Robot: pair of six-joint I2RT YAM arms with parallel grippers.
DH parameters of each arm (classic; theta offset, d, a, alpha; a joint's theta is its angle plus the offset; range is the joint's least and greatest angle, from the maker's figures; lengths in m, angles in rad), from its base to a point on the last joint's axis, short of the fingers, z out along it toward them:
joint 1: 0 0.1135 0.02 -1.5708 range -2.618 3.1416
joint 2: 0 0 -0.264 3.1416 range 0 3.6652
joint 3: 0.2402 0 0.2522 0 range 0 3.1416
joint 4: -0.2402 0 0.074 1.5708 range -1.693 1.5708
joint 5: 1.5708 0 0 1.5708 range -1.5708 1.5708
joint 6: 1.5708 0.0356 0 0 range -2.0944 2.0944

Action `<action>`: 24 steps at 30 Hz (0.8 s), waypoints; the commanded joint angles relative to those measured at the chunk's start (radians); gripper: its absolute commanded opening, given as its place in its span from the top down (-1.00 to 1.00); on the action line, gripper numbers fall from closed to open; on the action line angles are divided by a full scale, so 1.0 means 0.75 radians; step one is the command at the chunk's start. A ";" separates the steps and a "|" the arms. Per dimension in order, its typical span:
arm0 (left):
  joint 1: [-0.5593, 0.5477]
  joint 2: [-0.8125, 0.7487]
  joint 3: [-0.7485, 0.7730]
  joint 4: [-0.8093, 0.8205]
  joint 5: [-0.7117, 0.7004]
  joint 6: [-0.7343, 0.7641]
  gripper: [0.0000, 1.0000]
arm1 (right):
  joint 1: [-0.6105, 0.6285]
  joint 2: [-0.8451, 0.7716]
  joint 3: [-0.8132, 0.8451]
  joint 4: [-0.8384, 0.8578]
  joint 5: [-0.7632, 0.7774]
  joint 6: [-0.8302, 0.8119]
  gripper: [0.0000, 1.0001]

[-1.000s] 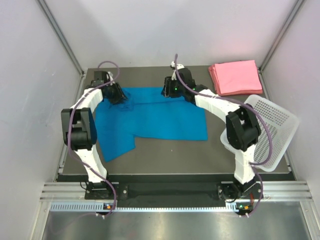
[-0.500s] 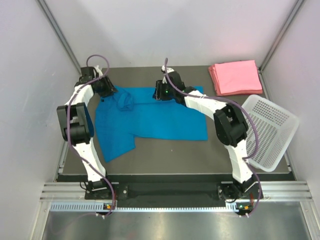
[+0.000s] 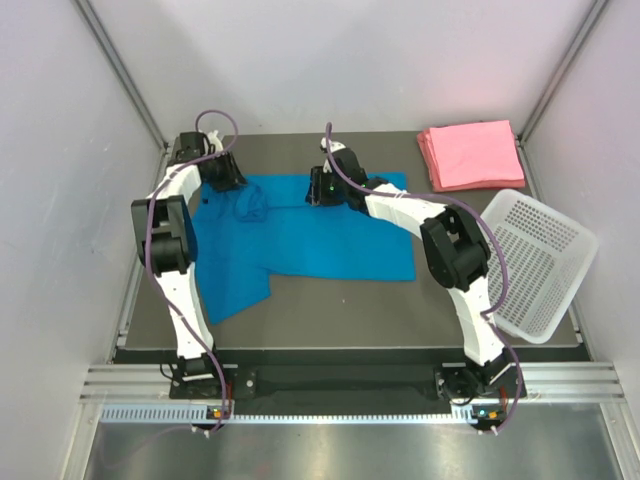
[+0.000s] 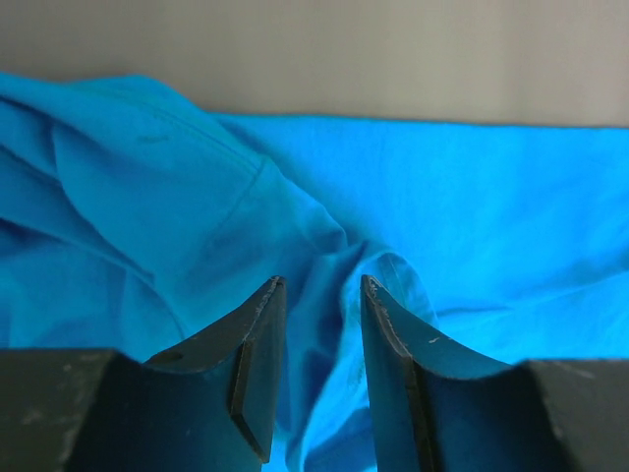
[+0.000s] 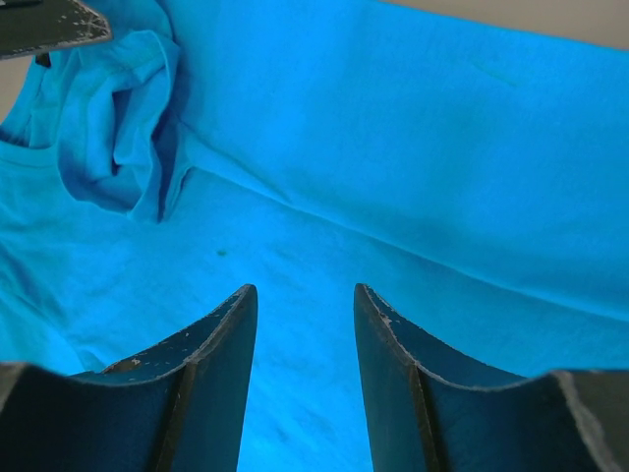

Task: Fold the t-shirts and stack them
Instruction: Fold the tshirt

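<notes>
A bright blue t-shirt (image 3: 300,240) lies spread on the dark table, with a bunched fold (image 3: 250,203) near its far left corner. My left gripper (image 3: 228,178) sits at that corner. In the left wrist view (image 4: 319,282) its jaws stand apart with a raised fold of the blue shirt (image 4: 442,197) between them. My right gripper (image 3: 315,188) is open, low over the shirt's far edge. The right wrist view (image 5: 303,288) shows flat blue cloth (image 5: 393,128) under it. Pink folded t-shirts (image 3: 470,153) are stacked at the far right corner.
A white perforated basket (image 3: 540,265) hangs over the table's right edge beside the right arm. Grey walls close in the table on the left, right and back. A dark finger of the left gripper (image 5: 44,22) shows at the top left of the right wrist view.
My left gripper shifted a little at the far left corner and came down lower over the shirt. The right gripper slid left along the far edge. The shirt's far left corner has bunched up.
</notes>
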 commanded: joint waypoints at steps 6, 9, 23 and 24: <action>-0.063 0.026 0.075 0.020 -0.018 0.141 0.20 | -0.016 0.001 0.079 0.051 -0.012 -0.019 0.11; -0.084 0.030 0.077 0.016 -0.057 0.163 0.23 | -0.022 0.005 0.079 0.049 -0.016 -0.019 0.11; -0.116 0.020 0.067 -0.031 -0.178 0.245 0.48 | -0.044 0.001 0.069 0.053 -0.022 -0.003 0.12; -0.119 0.014 0.063 -0.029 -0.176 0.251 0.47 | -0.042 0.001 0.069 0.053 -0.022 -0.003 0.12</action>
